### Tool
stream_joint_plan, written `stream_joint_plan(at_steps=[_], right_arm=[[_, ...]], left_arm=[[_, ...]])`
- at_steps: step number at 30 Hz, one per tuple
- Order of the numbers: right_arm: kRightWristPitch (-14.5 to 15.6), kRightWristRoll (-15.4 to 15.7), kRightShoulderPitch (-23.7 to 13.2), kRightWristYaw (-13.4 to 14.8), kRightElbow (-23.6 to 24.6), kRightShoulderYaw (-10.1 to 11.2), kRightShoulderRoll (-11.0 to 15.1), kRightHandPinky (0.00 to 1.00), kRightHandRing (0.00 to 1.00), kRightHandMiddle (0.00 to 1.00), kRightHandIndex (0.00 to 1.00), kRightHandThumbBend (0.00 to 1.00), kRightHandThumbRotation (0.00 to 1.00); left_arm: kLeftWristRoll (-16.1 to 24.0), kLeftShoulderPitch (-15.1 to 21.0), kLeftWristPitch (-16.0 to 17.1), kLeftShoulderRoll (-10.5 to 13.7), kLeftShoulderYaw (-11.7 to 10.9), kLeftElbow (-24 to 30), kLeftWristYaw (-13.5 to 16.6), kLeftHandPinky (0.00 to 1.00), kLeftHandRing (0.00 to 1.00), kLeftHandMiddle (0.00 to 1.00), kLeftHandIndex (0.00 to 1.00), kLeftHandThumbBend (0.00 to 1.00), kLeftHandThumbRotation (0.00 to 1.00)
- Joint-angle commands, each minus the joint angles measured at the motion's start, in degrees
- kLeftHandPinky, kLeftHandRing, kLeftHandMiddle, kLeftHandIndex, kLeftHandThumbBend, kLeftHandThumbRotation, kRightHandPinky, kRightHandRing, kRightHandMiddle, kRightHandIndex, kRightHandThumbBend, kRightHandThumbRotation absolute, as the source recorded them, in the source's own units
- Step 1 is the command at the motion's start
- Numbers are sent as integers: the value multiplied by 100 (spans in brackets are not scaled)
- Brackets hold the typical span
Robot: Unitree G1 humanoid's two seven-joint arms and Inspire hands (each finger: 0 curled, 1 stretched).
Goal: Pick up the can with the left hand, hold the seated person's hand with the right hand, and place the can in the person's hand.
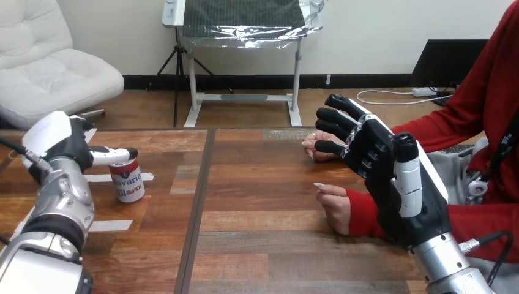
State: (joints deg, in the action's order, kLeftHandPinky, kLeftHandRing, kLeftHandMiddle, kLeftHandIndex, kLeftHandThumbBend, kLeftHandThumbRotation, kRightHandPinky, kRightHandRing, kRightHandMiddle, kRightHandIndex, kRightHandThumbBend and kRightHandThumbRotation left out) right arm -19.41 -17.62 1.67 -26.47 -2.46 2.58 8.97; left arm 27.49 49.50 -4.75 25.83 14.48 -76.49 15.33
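The can (127, 180) is being kept upright near the left edge of the table (257, 245), with bare wood lying open to its right. The left hand (67, 144) is being held by the can's top; whether it is gripping cannot be told. The right hand (392, 184) is being held up wide open by the person's hands (335, 208).

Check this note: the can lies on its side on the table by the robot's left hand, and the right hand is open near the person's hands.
Not quite. The head view shows the can standing upright on the table, not on its side. The rest holds: it is by the left hand, and the right hand is open near the person's hands.
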Motion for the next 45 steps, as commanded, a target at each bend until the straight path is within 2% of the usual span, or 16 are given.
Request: stream_joint_plan(at_steps=[1, 9, 24, 35, 45], right_arm=[[-34, -2, -303, -12, 169, 33, 27, 78, 87, 86, 87, 85, 100], [3, -47, -296, -15, 173, 39, 18, 79, 87, 86, 87, 86, 100], [-18, -57, -277, -57, 183, 14, 12, 79, 88, 86, 87, 86, 100], [-82, -46, -238, -126, 218, 23, 24, 80, 88, 87, 88, 87, 100], [-13, -31, -170, -67, 358, 33, 29, 80, 87, 86, 88, 88, 100]], left_arm=[[42, 397, 80, -58, 71, 139, -231, 72, 83, 85, 85, 96, 48], [-41, 422, 45, -55, 22, 144, -598, 78, 88, 90, 89, 97, 48], [5, 419, 82, -25, 75, 131, -957, 82, 92, 92, 91, 97, 45], [80, 425, 112, 10, 131, 122, -1095, 86, 93, 94, 92, 98, 46], [79, 426, 121, -9, 124, 112, -1122, 87, 93, 93, 91, 99, 47]])
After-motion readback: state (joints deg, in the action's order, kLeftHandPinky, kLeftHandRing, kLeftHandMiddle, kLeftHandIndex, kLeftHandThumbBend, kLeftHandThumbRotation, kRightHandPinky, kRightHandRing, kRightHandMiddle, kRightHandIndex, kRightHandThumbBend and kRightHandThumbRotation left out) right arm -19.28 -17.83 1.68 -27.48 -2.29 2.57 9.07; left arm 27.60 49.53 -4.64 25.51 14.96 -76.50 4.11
